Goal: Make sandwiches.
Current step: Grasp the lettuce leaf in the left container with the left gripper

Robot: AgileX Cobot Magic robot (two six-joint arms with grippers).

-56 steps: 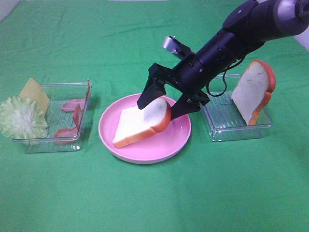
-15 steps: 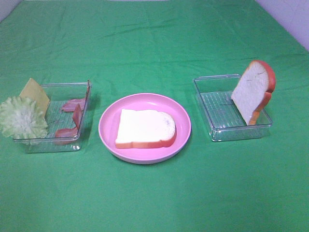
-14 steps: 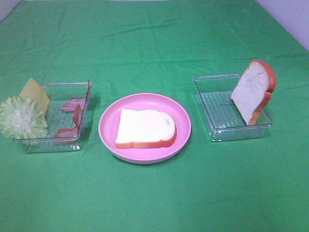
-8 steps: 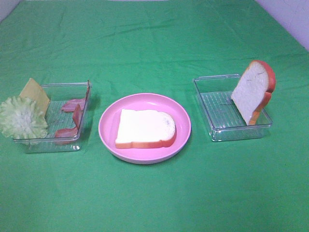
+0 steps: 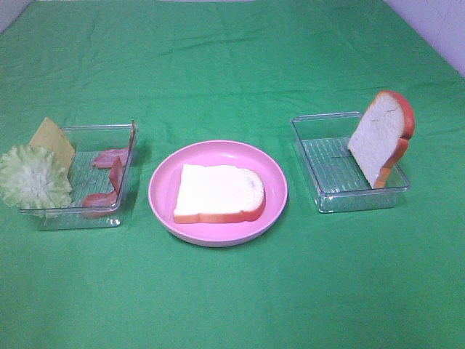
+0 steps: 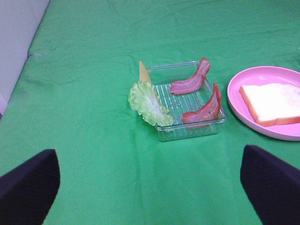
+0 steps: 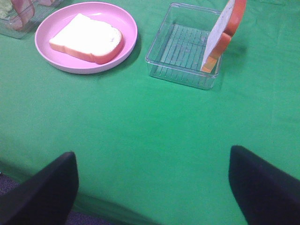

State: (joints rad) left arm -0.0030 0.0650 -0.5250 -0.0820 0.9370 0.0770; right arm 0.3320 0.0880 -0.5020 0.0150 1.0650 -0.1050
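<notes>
While bread slice [image 5: 218,193] lies on plate [image 5: 161,190], left gripper [image 6: 150,187] and right gripper [image 7: 152,190] gape wide, empty.

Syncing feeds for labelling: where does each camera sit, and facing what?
Exterior high: mounted high, looking down at the pink plate, filling tray and bread tray; no robot part shows.
Left wrist: on the left arm, facing the lettuce and bacon; the open left gripper shows.
Right wrist: on the right arm, facing the upright bread slice; the open right gripper shows.
Shared: the flat bread slice.

High camera looks down; both wrist views share the plate [image 5: 275,183].
</notes>
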